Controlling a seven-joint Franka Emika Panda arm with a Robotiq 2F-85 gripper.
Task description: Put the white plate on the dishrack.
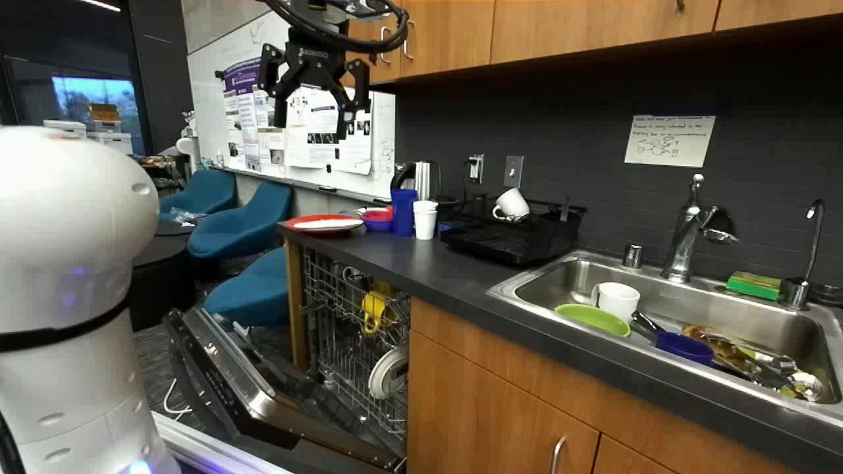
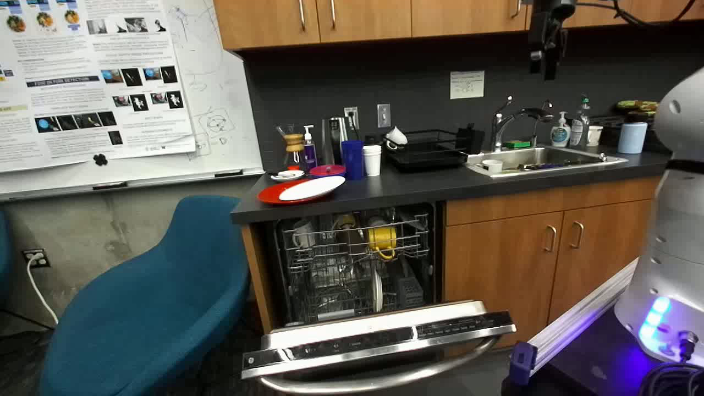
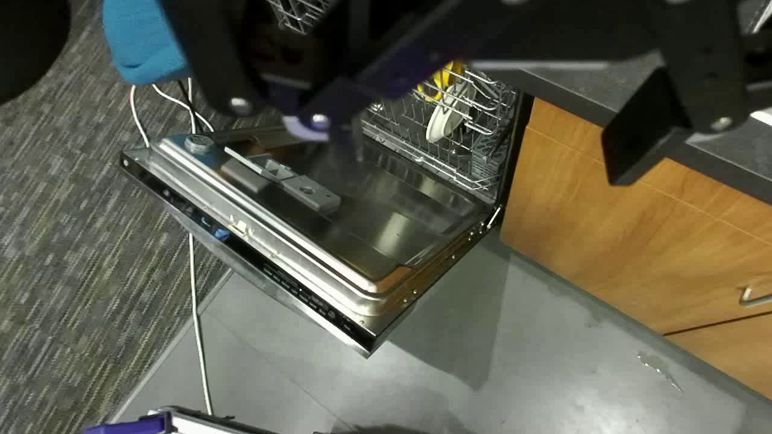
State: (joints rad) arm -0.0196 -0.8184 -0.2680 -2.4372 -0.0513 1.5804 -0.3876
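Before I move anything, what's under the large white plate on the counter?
A red plate shows beneath the white plate, sticking out past its edge. The red plate's covered part and anything else underneath are hidden.

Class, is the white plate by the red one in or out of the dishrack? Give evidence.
Out. Both exterior views show the white plate overlapping the red plate, apart from the dishrack.

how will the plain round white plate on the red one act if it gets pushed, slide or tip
The plain round white plate may slide or tip readily, since it sits off-centre on the round red plate. It is probably stiff: its overhanging side shows no sag. Its smooth face could be slippery, though the material is unclear.
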